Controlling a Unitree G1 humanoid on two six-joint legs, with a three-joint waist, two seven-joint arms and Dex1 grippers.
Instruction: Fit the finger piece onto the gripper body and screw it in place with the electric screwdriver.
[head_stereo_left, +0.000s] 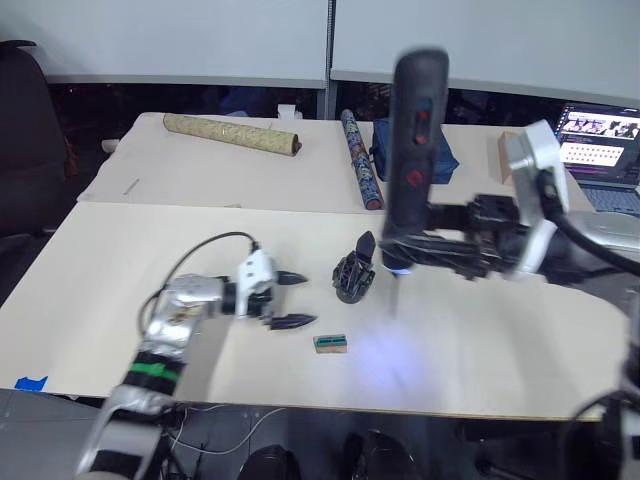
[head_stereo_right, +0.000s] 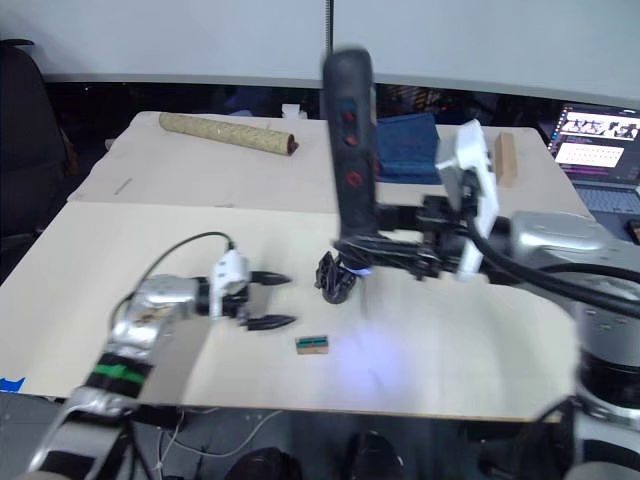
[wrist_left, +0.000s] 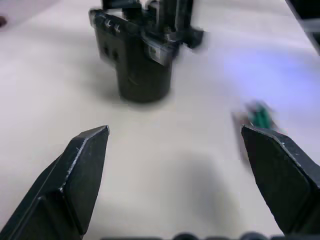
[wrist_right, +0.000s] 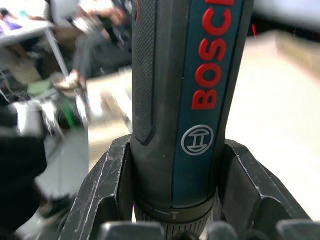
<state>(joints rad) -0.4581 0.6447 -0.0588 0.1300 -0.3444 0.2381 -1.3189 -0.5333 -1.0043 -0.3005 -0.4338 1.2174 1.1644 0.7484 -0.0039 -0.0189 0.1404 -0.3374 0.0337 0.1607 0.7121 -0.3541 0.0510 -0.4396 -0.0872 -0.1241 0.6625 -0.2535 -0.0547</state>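
Observation:
The gripper body (head_stereo_left: 354, 277) stands on the cream table (head_stereo_left: 120, 260), a pointed black finger rising from its top. A loose finger piece is out of view. My right gripper (head_stereo_left: 425, 243) is shut on the electric screwdriver (head_stereo_left: 415, 140), held upright with its lit tip just right of the body and above the table. In the right wrist view both fingers (wrist_right: 107, 185) clamp the screwdriver's barrel (wrist_right: 185, 90). My left gripper (head_stereo_left: 300, 299) lies low on the table left of the body, open and holding nothing. The body (wrist_left: 140, 50) stands ahead of its spread fingertips.
A small green and brown block (head_stereo_left: 330, 342) lies by the left gripper's near finger. At the back are a tan rolled tube (head_stereo_left: 230, 133), a patterned tube (head_stereo_left: 360, 160), a blue bag (head_stereo_left: 445, 152), a wooden block (head_stereo_left: 506, 157) and a laptop (head_stereo_left: 600, 140). A black chair (head_stereo_left: 20, 130) stands far left.

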